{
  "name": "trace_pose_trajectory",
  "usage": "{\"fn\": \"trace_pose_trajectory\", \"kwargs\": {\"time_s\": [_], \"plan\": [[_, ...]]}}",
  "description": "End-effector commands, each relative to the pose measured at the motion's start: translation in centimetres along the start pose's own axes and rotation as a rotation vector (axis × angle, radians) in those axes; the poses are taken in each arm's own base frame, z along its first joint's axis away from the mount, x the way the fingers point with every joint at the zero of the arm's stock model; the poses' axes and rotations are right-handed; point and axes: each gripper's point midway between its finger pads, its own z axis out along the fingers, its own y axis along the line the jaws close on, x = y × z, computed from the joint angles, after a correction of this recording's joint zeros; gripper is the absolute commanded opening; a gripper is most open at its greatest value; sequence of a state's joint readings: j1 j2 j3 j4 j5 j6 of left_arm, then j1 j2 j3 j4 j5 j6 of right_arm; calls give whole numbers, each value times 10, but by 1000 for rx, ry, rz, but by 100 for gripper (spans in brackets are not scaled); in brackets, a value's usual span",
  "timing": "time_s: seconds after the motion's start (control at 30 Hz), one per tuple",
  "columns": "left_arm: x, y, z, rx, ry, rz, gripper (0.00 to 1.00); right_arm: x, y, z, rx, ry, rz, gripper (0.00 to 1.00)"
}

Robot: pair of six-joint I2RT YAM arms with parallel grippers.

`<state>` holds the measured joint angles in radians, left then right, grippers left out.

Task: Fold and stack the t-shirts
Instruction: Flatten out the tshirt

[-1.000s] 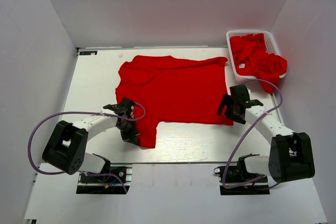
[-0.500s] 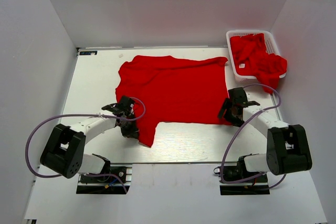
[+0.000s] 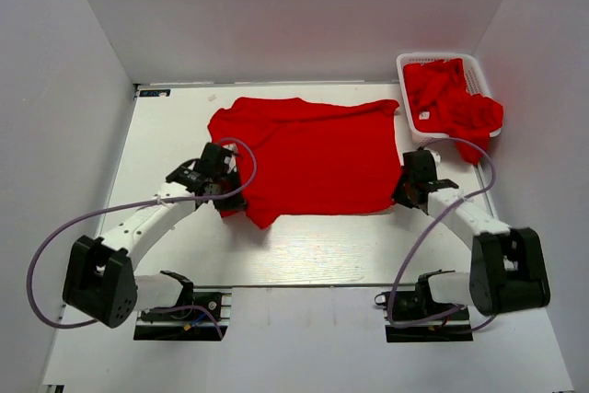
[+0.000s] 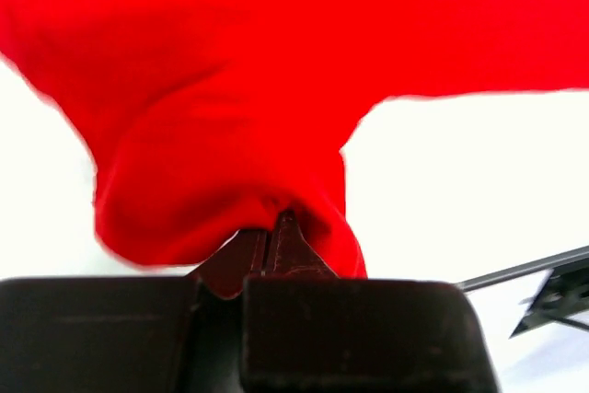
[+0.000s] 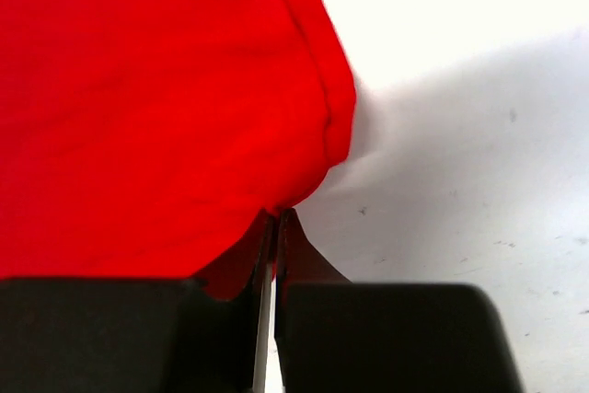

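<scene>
**Spread t-shirt held at its two near corners.** One red t-shirt [image 3: 313, 149] lies open on the table [image 3: 322, 250], across the middle and reaching toward the far edge. More red t-shirts [image 3: 444, 89] are heaped in a white basket [image 3: 402, 63] at the far right corner, with one trailing over its rim.

The left arm [image 3: 147, 216] reaches in from the near left. In the left wrist view the left jaws are pressed together on a gathered flap of cloth [image 4: 221, 190], probably a sleeve, at the shirt's near left corner. The right arm [image 3: 465, 212] reaches in near the right edge. In the right wrist view the right jaws pinch the hemmed near right corner [image 5: 313, 135], with only a thin slit between them.

**Handling.**
- The cloth looks light, thin and wholly limp. It will sag, bunch and trail from any single hold, as the puckering at the left jaws suggests.
- It is not fragile, and a firm pinch should not slip.
- Holds are best taken at corners, hems or seams, where doubled cloth gives the jaws more to bite.
- Both holds should move together, so that the edge between them stays taut and the fold lies flat.
- Cloth dragged over the table may crease or pull the far side out of square.
</scene>
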<state>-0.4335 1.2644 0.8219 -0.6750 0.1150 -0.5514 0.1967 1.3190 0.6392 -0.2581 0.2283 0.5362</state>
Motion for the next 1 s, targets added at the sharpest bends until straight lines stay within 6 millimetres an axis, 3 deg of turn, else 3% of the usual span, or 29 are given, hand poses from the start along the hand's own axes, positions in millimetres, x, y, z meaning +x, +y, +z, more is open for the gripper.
{"fn": "trace_pose_trajectory", "kwargs": {"time_s": [0.0,0.07,0.1,0.27,0.3,0.43,0.47,0.5,0.53,0.57,0.6,0.63,0.7,0.73,0.77,0.83,0.87,0.9,0.93,0.97], "plan": [[-64,-28,-52,55,-232,84,0,-66,31,-39,-139,-238,-37,0],[-78,-32,-72,44,-282,111,0,-84,39,-57,-181,-294,-64,0],[-98,-35,-93,23,-363,105,0,-105,47,-81,-218,-372,-62,0],[-140,-34,-155,-40,-588,80,0,-146,58,-146,-304,-561,-106,0],[-149,-38,-179,-28,-654,81,0,-156,59,-166,-318,-609,-108,0],[-175,-41,-238,-48,-831,79,0,-179,61,-213,-348,-727,-115,0],[-185,-43,-263,-56,-896,75,0,-189,63,-234,-361,-772,-132,0],[-187,-42,-274,-63,-919,80,0,-188,62,-234,-355,-772,-144,0],[-191,-43,-287,-66,-949,88,0,-201,64,-259,-369,-827,-159,0],[-196,-48,-314,-49,-1009,87,0,-204,63,-267,-367,-842,-169,0],[-199,-48,-328,-45,-1040,84,0,-208,63,-277,-372,-863,-172,0],[-201,-44,-339,-72,-1065,78,0,-220,65,-306,-389,-925,-176,0],[-205,-45,-377,-52,-1165,40,0,-222,62,-319,-380,-938,-204,0],[-209,-45,-390,-55,-1206,40,0,-233,61,-351,-390,-998,-200,0],[-208,-48,-413,-31,-1267,38,0,-231,60,-355,-390,-990,-211,0],[-208,-60,-444,22,-1348,96,0,-236,61,-391,-416,-1060,-251,0],[-205,-63,-469,50,-1402,103,0,-233,62,-403,-440,-1065,-267,0],[-206,-66,-477,56,-1418,120,0,-231,61,-411,-444,-1079,-301,0],[-201,-69,-505,78,-1480,155,0,-223,66,-415,-482,-1056,-339,0],[-202,-72,-512,78,-1493,176,0,-224,65,-435,-498,-1093,-338,0]]}}
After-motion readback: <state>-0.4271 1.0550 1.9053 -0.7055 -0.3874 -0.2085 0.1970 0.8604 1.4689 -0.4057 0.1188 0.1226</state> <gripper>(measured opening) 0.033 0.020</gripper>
